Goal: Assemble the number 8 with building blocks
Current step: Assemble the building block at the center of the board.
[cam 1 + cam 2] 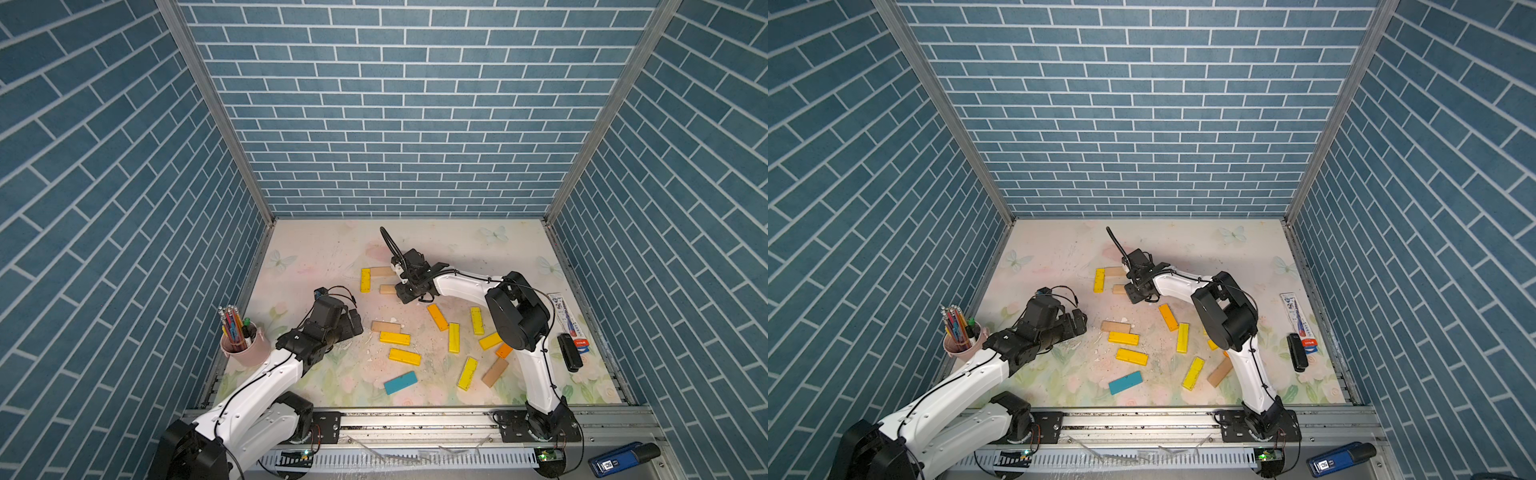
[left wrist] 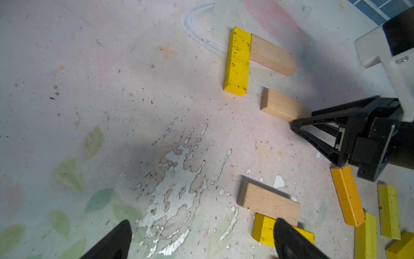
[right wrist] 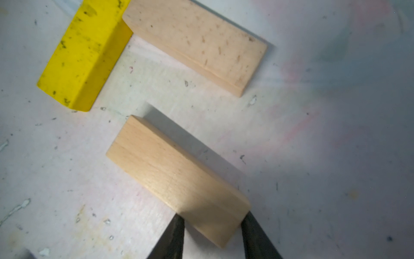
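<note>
While my left gripper [image 2: 202, 222] hangs spread wide and empty, I see my right gripper [image 3: 211, 217] opening around one end of a tan block [image 3: 170, 170] down at the table [image 1: 316, 249]. That block is near a yellow block [image 3: 83, 56] and parallel to a second tan block [image 3: 195, 42] touching the yellow one; the other blocks [image 1: 405, 356] lie scattered nearer the arms' bases.

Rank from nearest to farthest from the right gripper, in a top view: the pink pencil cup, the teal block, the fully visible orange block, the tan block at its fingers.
1. tan block: between the fingers of the right gripper.
2. orange block: just beside it, toward the front.
3. teal block: near the front edge.
4. pink pencil cup: far left edge.
</note>
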Available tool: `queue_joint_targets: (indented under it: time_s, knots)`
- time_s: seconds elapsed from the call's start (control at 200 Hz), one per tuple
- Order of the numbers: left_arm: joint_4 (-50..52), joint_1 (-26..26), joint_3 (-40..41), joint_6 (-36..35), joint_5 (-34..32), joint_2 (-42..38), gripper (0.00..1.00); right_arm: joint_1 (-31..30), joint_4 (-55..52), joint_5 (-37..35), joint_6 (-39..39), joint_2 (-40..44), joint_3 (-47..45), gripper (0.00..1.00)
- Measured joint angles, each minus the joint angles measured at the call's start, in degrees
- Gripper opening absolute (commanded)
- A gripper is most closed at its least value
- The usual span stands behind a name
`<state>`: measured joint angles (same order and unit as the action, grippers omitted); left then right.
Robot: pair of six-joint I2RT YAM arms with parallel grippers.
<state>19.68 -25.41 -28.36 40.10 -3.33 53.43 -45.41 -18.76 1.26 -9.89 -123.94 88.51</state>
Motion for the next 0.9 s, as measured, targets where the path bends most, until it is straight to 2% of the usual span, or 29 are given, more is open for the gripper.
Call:
queue_joint_targets:
  time_s: [0.9]
  knots:
    - [0.13,0.07,0.0,0.24,0.46,-0.17,0.99,0.09,1.68,5.03,1.42,-2.32,2.82,0.45]
